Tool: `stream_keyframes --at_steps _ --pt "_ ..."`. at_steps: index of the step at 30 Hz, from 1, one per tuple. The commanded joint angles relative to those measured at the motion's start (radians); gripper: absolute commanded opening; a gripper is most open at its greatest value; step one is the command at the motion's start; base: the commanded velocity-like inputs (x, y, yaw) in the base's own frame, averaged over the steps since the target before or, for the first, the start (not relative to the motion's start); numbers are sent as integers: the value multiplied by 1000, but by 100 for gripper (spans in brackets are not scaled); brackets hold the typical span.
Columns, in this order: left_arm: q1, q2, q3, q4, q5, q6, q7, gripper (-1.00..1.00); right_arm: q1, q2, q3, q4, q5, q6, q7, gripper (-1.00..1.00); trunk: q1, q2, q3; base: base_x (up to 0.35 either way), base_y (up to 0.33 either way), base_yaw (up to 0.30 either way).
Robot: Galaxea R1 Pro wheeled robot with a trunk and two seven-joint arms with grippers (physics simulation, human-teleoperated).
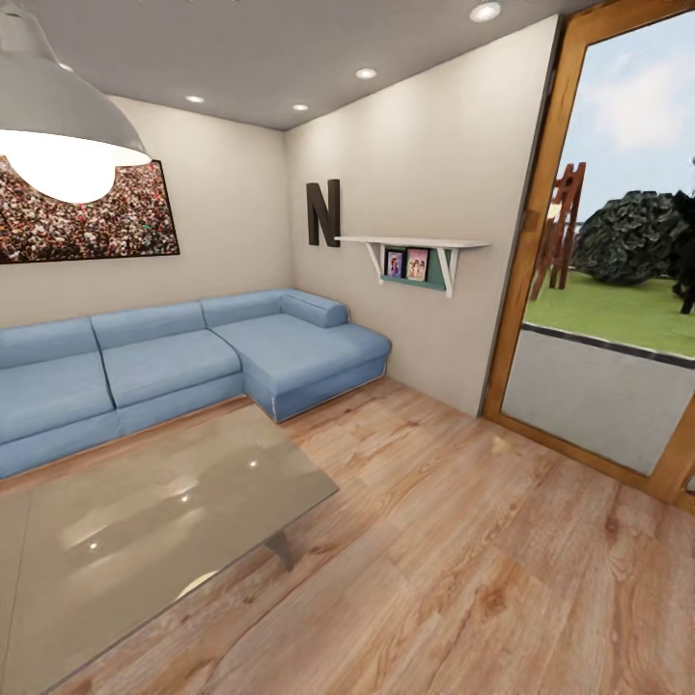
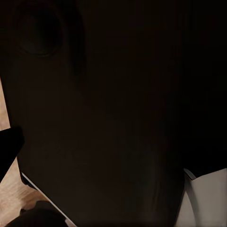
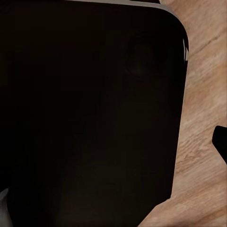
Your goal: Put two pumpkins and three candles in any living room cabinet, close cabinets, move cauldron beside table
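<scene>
Blue sofa (image 1: 183, 357), glass table (image 1: 145, 521), wood floor (image 1: 483, 560); claws unseen.

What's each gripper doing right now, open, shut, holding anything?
Left gripper: cannot be told; its wrist camera faces a dark panel.
Right gripper: cannot be told; its wrist camera shows a dark panel above wood floor.
</scene>
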Motion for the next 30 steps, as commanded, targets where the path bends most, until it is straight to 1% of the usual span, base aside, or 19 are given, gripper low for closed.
stream_keyframes --at_steps 1,5,9,30 --pt "1 0 0 -2 1 1 0 100 0 1 0 0 1 -3 0 100 0 0 -1 -4 0 0" --pt "1 0 0 -2 1 1 2 100 0 3 -2 0 -2 -3 0 100 0 0 -1 -2 0 7" --pt "1 2 0 -2 1 1 3 100 0 5 -4 0 -4 -4 0 100 0 0 -1 0 0 150" --pt "1 1 0 -2 1 1 3 100 0 5 -6 0 -6 -3 -2 100 0 0 -1 0 0 255"
